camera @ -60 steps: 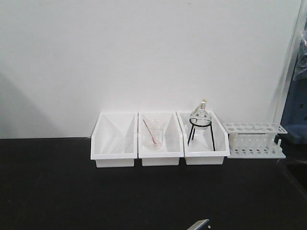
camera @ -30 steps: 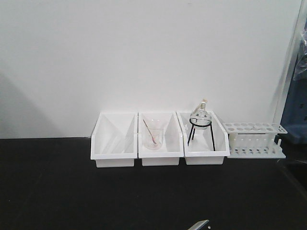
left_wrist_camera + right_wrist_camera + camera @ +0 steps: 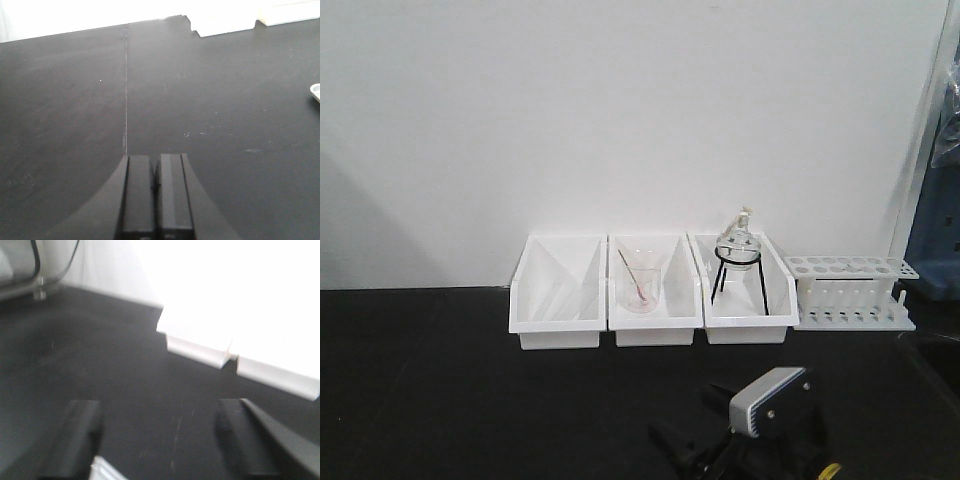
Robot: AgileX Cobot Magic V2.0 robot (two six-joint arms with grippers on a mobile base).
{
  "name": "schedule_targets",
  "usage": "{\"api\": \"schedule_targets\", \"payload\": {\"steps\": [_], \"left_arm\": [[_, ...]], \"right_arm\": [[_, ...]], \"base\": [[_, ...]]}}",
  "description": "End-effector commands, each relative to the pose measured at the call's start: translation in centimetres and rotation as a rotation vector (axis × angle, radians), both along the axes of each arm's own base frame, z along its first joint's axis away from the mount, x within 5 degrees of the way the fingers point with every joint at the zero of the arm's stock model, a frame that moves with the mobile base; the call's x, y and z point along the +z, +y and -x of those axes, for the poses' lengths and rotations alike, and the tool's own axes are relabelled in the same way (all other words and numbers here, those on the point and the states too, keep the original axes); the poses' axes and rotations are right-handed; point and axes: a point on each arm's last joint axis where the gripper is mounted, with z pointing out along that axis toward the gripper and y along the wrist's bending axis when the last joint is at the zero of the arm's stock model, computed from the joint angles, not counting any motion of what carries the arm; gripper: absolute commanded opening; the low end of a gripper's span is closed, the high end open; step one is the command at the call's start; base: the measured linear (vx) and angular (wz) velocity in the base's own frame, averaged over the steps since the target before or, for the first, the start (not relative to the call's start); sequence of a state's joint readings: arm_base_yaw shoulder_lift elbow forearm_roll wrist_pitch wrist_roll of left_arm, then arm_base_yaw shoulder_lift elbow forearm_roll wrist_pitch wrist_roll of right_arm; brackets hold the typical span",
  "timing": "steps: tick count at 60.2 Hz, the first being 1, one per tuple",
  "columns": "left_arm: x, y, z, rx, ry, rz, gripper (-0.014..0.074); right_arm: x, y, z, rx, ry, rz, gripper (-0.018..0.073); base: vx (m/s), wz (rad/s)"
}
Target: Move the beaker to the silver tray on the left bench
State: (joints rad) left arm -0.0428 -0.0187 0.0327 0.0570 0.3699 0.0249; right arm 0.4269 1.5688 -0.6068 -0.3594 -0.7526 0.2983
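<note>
The small beaker is out of view in all views. A pale grey rounded corner, apparently the silver tray (image 3: 316,92), shows at the right edge of the left wrist view on the black bench top (image 3: 70,100). My left gripper (image 3: 155,158) is shut and empty, low over the bare bench. My right gripper (image 3: 157,409) is open wide and empty over the bench, facing the white bins (image 3: 200,347). A pale shiny edge (image 3: 104,471) sits by its left finger; I cannot tell what it is. The right arm's grey wrist housing (image 3: 768,400) shows at the bottom of the front view.
Three deep white bins (image 3: 558,295) stand against the wall. The middle one holds a larger beaker with a red-tipped rod (image 3: 640,282), the right one a round flask on a black stand (image 3: 738,258). A white test-tube rack (image 3: 850,292) stands at the right.
The right arm has risen into the front view from the bottom edge; before only a small grey tip showed there. The bins and glassware have not moved.
</note>
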Motion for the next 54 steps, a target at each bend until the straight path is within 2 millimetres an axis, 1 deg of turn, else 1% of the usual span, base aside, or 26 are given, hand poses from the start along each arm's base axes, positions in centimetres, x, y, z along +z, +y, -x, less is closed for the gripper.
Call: {"api": "schedule_targets", "payload": {"steps": [1,4,11,12,15,21,24,31,42,54], "left_arm": [[0.0,-0.1,-0.2,-0.011,-0.063,0.007,0.0001],[0.0,-0.1,-0.2,-0.011,-0.063,0.007,0.0001],[0.0,-0.1,-0.2,-0.011,-0.063,0.007,0.0001],[0.0,-0.1,-0.2,-0.011,-0.063,0.007,0.0001],[0.0,-0.1,-0.2,-0.011,-0.063,0.007,0.0001],[0.0,-0.1,-0.2,-0.011,-0.063,0.007,0.0001],[0.0,-0.1,-0.2,-0.011,-0.063,0.007,0.0001],[0.0,-0.1,-0.2,-0.011,-0.063,0.007,0.0001],[0.0,-0.1,-0.2,-0.011,-0.063,0.007,0.0001],[0.0,-0.1,-0.2,-0.011,-0.063,0.007,0.0001]], "right_arm": [[4.7,-0.8,1.3,-0.026,-0.083,-0.070,0.0351],[5.8,-1.5,2.1,-0.057,-0.057,-0.049,0.0255],[8.1,-3.5,4.6,-0.141,0.004,0.023,-0.0008],[8.3,-3.8,4.9,-0.153,0.014,0.033,-0.0018],[9.0,-4.7,6.1,-0.193,0.045,0.067,-0.0017],[9.6,-6.5,8.2,-0.267,0.122,0.136,-0.0015],[9.7,-7.2,9.1,-0.296,0.152,0.159,-0.0015],[10.5,-8.3,10.8,-0.332,0.161,0.167,-0.0014],[11.4,-9.2,12.3,-0.348,0.129,0.144,-0.0014],[11.7,-9.3,12.7,-0.349,0.113,0.133,-0.0014]], "base": [[0.00,0.00],[0.00,0.00],[0.00,0.00],[0.00,0.00],[0.00,0.00],[0.00,0.00],[0.00,0.00],[0.00,0.00],[0.00,0.00],[0.00,0.00]]}}
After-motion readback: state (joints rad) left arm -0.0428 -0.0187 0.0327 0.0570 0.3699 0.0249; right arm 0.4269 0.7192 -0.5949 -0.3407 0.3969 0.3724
